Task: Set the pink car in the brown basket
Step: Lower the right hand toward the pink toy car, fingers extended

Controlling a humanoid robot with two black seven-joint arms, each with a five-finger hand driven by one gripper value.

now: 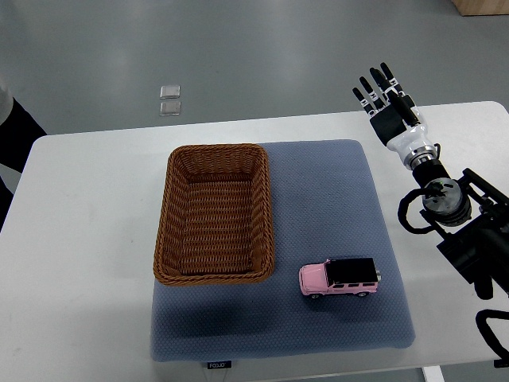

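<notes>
A pink toy car with a black roof (340,278) stands on the blue-grey mat (326,199), just right of the near right corner of the brown wicker basket (215,213). The basket holds nothing. My right hand (380,94) is raised over the table's far right part, fingers spread and holding nothing, well beyond the car and to its right. Its arm (453,211) comes in from the right edge. A part of the left arm shows at the left edge.
The mat lies on a white table (87,239). Two small clear squares (170,99) lie on the grey floor beyond the table.
</notes>
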